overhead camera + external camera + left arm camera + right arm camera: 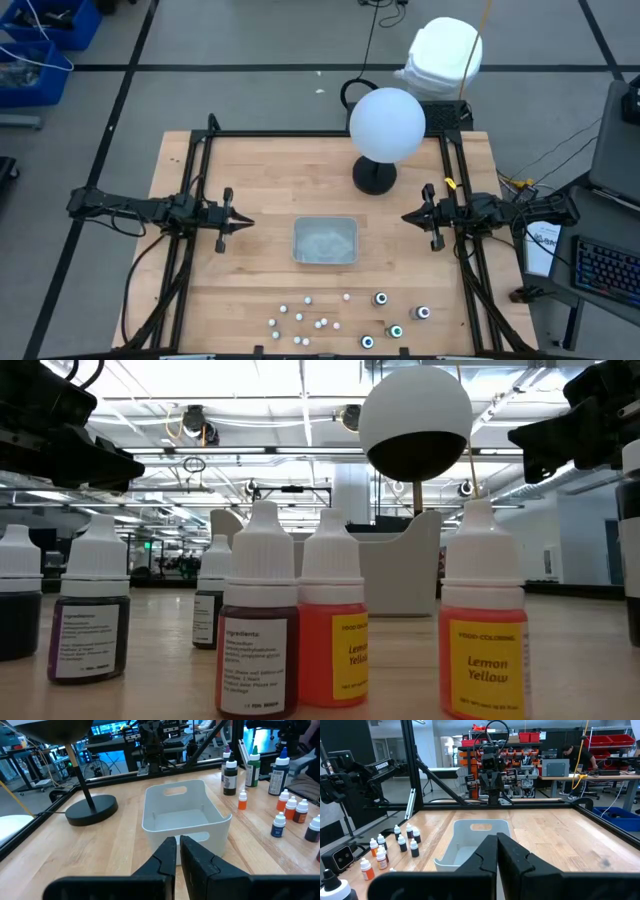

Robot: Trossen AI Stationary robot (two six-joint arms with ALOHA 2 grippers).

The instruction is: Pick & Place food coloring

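Note:
The food coloring bottles stand upright on their bases near the table's near edge: several small white-capped ones (300,317) and several larger dark ones (381,298). In the low view they fill the foreground (260,630), some orange, some yellow, some dark. My left gripper (240,222) hovers shut at the table's left, pointing at a white rectangular bin (325,241); its wrist view shows the fingers (178,852), the bin (185,817) and bottles (279,822). My right gripper (408,215) hovers shut at the right, facing the bin (470,842), with bottles (381,855) to one side.
A lamp with a white globe (387,125) and a black round base (374,176) stands on the far half of the table, just beyond the bin. Black frame rails (190,200) run along the left and right sides. Bare wood lies between the bin and the bottles.

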